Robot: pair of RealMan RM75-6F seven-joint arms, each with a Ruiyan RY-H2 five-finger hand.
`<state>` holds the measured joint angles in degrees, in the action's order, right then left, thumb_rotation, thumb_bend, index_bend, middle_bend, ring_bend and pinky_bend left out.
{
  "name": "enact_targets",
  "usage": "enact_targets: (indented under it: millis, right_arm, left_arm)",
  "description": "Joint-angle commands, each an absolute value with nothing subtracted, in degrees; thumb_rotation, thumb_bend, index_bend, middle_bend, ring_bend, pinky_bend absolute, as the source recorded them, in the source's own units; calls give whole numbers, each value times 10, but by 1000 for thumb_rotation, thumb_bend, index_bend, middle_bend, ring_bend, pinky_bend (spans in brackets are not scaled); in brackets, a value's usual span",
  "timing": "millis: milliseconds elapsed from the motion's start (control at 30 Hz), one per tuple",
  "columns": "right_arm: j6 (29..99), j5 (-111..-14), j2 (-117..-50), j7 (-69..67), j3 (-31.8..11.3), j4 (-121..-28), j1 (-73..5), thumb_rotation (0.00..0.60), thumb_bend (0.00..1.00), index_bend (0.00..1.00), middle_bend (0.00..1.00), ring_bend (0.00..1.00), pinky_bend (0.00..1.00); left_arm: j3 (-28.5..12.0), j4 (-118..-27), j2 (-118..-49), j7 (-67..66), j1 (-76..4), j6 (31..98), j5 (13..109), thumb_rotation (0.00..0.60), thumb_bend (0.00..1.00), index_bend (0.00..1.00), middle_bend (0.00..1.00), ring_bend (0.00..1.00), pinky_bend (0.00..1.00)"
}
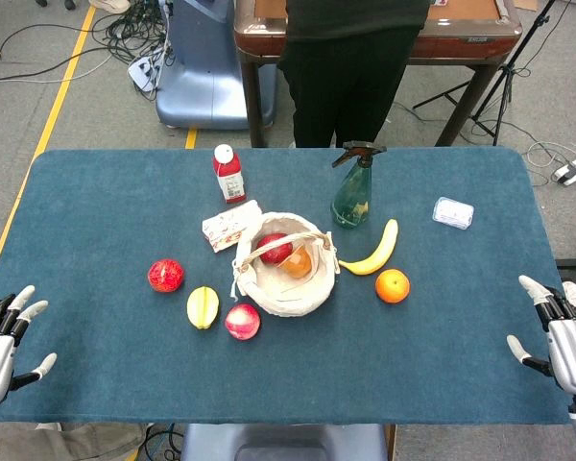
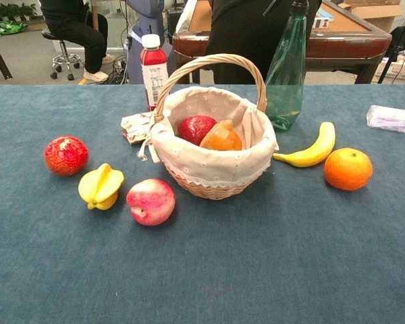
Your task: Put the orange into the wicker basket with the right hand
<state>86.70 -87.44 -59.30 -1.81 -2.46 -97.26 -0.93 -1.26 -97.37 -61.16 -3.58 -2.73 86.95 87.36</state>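
Orange was the target, and it sat untouched on the blue worktop, just right of the basket and close beside the tip of the banana.

Nearest the robot, both hands hovered at the front corners. The right hand was well apart from the orange, fingers spread and holding nothing. The left hand was likewise splayed and empty at the opposite corner. Neither showed in the chest view.

Further in, a yellow star fruit and a pink peach lay in front of the basket's left side, with a red pomegranate beyond them.

The basket, cloth-lined with an upright handle, already held a red fruit and an orange-brown one.

Judging by its look, the orange would be firm, fairly light and round, with a dimpled rind offering decent friction but a tendency to roll if nudged. A wrap from above, fingers around its widest part, seemed the safest hold, approached from the right, clear of the banana.

Farther back stood a green spray bottle, a red drink bottle, a small packet and a clear box.
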Motion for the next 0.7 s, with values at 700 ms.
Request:
enact_targets:
  millis: [700]
  right_arm:
    - [788,-850,-616,39,-39,-970,-62,600,261,115,178,133,343]
  left_arm:
    - [-11,-974,-616,-45,-29,863,870,600,246,224,0,0,40]
